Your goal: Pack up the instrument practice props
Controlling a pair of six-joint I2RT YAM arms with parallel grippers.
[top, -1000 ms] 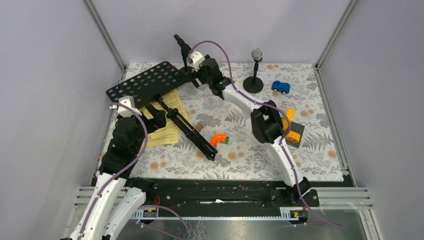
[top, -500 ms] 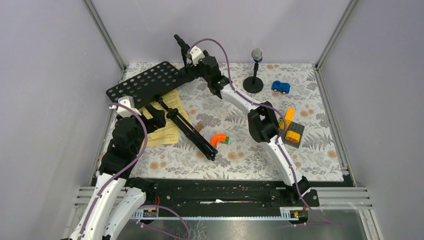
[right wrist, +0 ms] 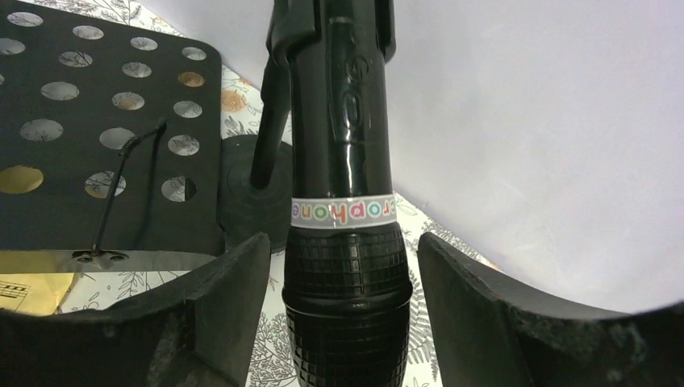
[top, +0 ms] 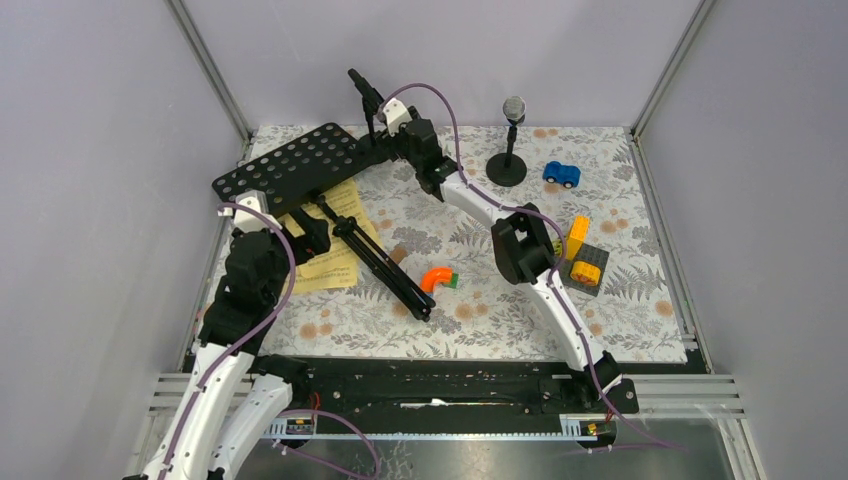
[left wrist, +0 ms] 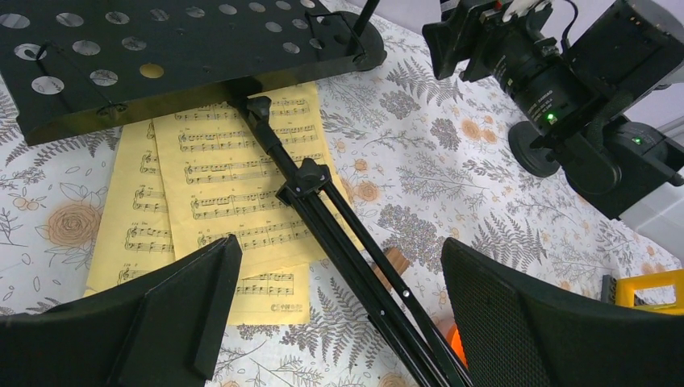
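Floral cloth, far edge: black microphone (right wrist: 343,161) in its holder (right wrist: 239,201), between the right gripper's (right wrist: 343,242) spread fingers — no contact. Close squarely, then lift straight so the holder doesn't tip. Left gripper (left wrist: 340,251) hangs wide over yellow pages (left wrist: 218,169).

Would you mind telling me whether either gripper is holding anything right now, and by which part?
Nothing is held. The right gripper is open around the black microphone at its meshed end, gaps on both sides; the left gripper hangs open, empty.
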